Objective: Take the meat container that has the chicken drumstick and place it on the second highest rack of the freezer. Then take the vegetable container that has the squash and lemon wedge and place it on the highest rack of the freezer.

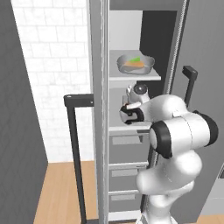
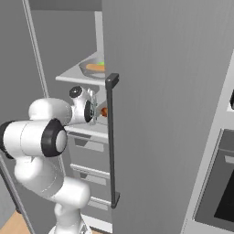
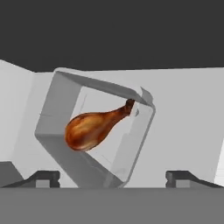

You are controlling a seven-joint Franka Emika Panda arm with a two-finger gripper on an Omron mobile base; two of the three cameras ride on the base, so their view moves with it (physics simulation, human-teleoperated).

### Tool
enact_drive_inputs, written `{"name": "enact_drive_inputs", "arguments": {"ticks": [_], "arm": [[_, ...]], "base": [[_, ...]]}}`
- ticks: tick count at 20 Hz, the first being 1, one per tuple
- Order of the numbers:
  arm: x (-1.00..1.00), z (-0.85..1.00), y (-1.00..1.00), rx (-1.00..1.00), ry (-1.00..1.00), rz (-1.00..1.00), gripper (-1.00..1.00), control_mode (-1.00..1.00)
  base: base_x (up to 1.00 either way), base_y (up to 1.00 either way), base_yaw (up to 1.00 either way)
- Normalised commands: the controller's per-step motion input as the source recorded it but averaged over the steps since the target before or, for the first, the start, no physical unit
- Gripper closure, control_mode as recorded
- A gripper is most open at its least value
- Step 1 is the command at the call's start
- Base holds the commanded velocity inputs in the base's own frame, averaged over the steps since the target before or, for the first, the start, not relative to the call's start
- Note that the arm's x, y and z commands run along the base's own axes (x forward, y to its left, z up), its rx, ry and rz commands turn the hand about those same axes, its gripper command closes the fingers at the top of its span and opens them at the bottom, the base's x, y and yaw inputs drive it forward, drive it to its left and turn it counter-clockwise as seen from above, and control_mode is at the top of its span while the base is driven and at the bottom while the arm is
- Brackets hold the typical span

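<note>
Wide-open, empty gripper (image 3: 113,177) faces the clear square container (image 3: 94,133) holding a brown chicken drumstick (image 3: 96,125), apparently set on the second-highest rack (image 1: 131,128). Vegetable container (image 1: 135,64) already sits above on the highest rack (image 1: 140,77).

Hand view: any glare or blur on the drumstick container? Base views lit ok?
Hand view: drumstick sharp with a soft sheen, container walls flat grey, no glare, back of the freezer dark. Left base view: even light, top container slightly soft. Right base view: door flat grey and shadowless, hiding most of the shelves.
</note>
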Motion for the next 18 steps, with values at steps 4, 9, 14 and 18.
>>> {"name": "enact_drive_inputs", "arguments": {"ticks": [4, 9, 14, 18], "arm": [[-1.0, 0.89, 0.0, 0.02, -0.13, -0.07, -1.0, -1.0], [-1.0, 1.0, 0.0, 0.12, -0.03, -0.06, -1.0, -1.0], [-1.0, 1.0, 0.0, 0.19, 0.0, -0.01, -1.0, -1.0], [-1.0, 1.0, -0.04, 0.25, 0.0, 0.0, -1.0, -1.0]], "base": [[0.0, 0.0, 0.0], [0.0, 0.0, 0.0], [0.0, 0.0, 0.0], [0.0, 0.0, 0.0]]}}
